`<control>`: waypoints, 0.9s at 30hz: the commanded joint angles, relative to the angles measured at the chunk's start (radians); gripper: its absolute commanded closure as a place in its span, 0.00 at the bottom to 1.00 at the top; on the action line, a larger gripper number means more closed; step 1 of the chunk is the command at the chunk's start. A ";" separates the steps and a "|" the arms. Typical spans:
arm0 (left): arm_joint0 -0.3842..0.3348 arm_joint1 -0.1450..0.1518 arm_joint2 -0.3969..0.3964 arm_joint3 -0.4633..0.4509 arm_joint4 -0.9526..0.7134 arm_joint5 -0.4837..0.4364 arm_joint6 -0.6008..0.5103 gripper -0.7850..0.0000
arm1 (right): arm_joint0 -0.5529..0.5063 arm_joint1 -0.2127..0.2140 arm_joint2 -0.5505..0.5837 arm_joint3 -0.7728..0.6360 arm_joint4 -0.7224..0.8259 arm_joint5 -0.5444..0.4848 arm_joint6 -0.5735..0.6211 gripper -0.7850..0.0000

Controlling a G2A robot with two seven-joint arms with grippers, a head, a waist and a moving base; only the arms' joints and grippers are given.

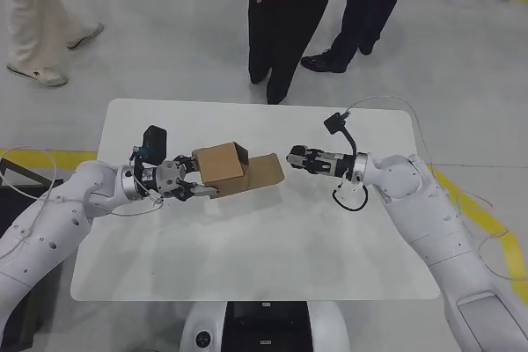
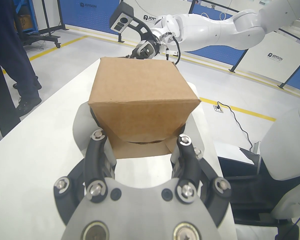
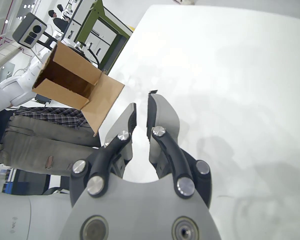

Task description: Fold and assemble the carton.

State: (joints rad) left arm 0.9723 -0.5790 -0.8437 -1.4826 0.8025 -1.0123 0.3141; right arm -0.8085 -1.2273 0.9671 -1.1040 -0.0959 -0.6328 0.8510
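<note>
carton: brown corrugated cardboard [image 1: 220, 163], matte, plain faces, sharp creases; squared up into a boxy tube.
carton pos: top view, upper middle of frame, a bit left of ctr, over the table; lifted, not resting.
carton ends: end facing R gripper is open, dark inside; the other end sits in L gripper, and L wrist view shows a short tab poking out under it.
long flap: flat rectangular panel [image 1: 264, 170], unfolded, sticks out from the open end toward frame right, tip near R gripper but not touching.
L gripper: [image 1: 189, 180] black links, metal screws, pale pads; fingers spread wide, one each side of the carton end, clamped on it.
R gripper: [image 1: 292, 158] same build, pale wedge-shaped fingers w/ black ribbed inner faces; fingers drawn nearly together, thin slit between, nothing held. Top view: right of ctr, level w/ carton, pointing at open end.
table: white [image 1: 246, 255], smooth, slightly glossy, rounded corners.
</note>
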 commanded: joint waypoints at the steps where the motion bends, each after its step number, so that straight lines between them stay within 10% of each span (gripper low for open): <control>1: 0.000 0.001 0.002 -0.002 0.003 0.000 0.002 0.42 | 0.012 -0.003 -0.012 0.013 0.037 0.003 0.057 0.05; 15: -0.002 0.002 0.009 -0.016 0.012 0.000 0.008 0.43 | 0.010 -0.003 -0.013 0.012 0.050 0.002 0.054 0.00; 27: 0.002 0.001 0.004 -0.023 0.012 0.000 0.005 0.42 | 0.006 0.001 0.033 0.091 0.603 0.165 0.400 0.00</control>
State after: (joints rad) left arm 0.9736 -0.5780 -0.8386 -1.5051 0.8149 -1.0123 0.3185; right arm -0.8077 -1.2242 1.0051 -1.0328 0.4456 -0.5058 1.2001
